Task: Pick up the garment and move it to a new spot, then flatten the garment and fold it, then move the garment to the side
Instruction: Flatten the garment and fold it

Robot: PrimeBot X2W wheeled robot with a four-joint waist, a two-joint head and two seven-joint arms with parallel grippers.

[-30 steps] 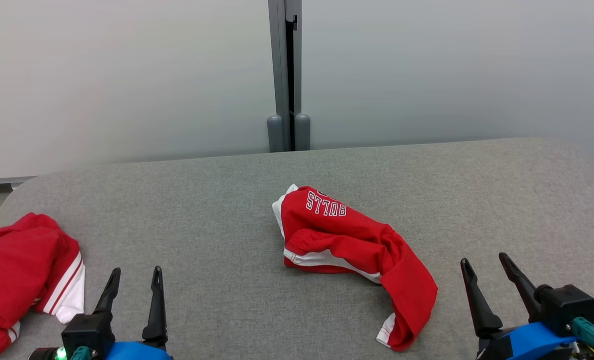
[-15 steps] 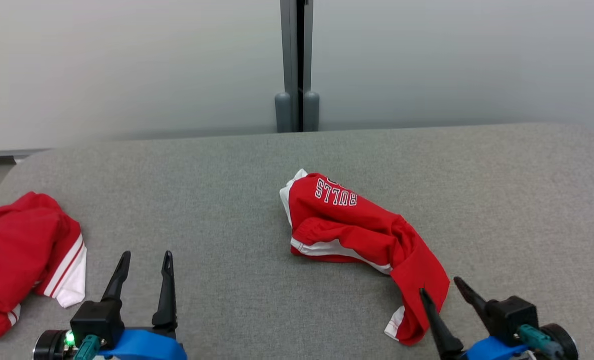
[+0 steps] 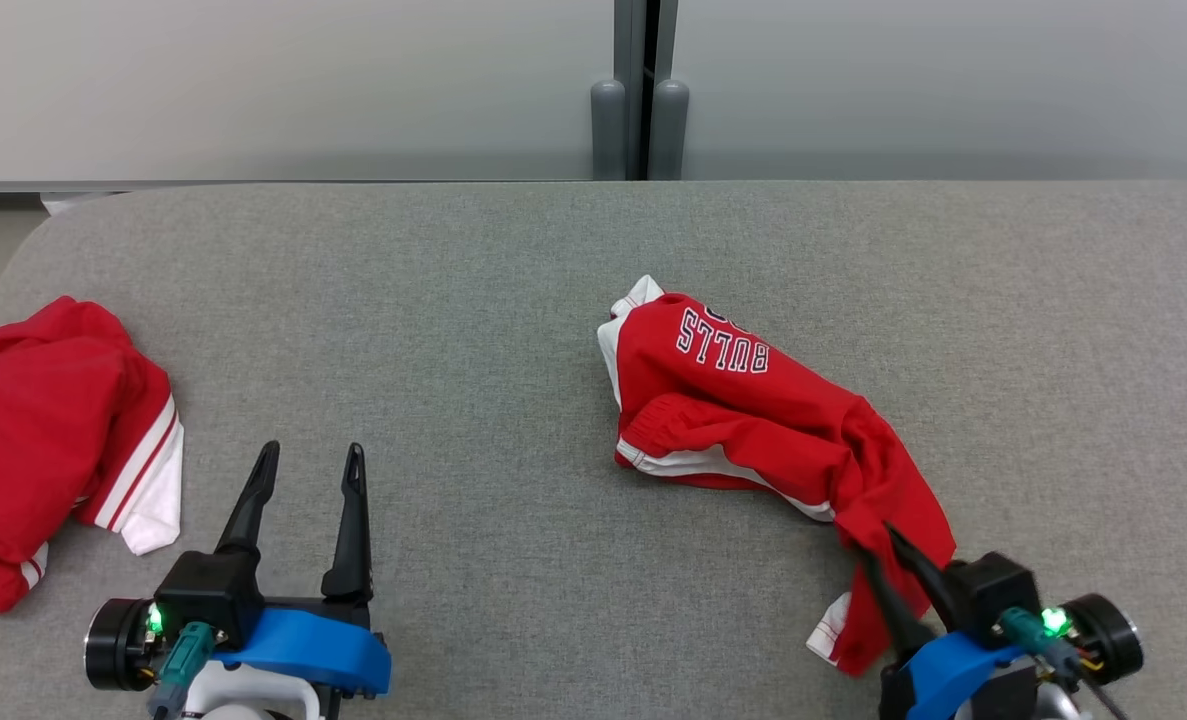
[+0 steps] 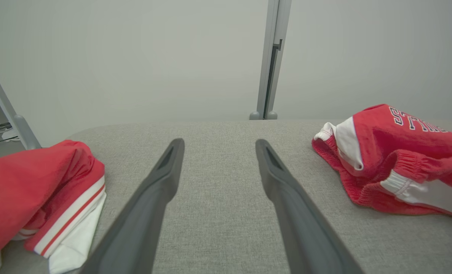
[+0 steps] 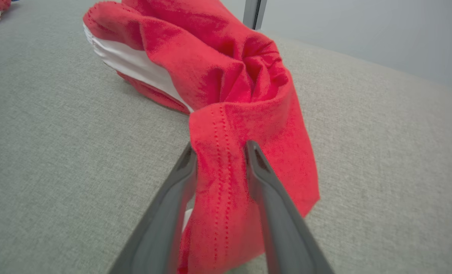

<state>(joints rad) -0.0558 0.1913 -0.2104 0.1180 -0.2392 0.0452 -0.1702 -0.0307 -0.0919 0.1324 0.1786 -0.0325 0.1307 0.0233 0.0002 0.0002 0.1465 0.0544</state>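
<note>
my right gripper (image 5: 220,148) had come from wide open beside the garment (image 3: 743,410) to straddle its near hem, jaws narrowing; whether the pinch was firm, i couldn't tell. the garment lay crumpled mid-way across the table (image 3: 453,300), unlifted. my left gripper (image 3: 311,452) hung open.

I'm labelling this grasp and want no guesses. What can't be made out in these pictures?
Grip: right wrist view, the right gripper straddles a hem fold of the red shorts; the cloth hides whether the jaws pinch it yet.
Print: head view, a crease covers the mark above the BULLS lettering.
Type of the second red garment: head view, the left edge cuts it off.
</note>
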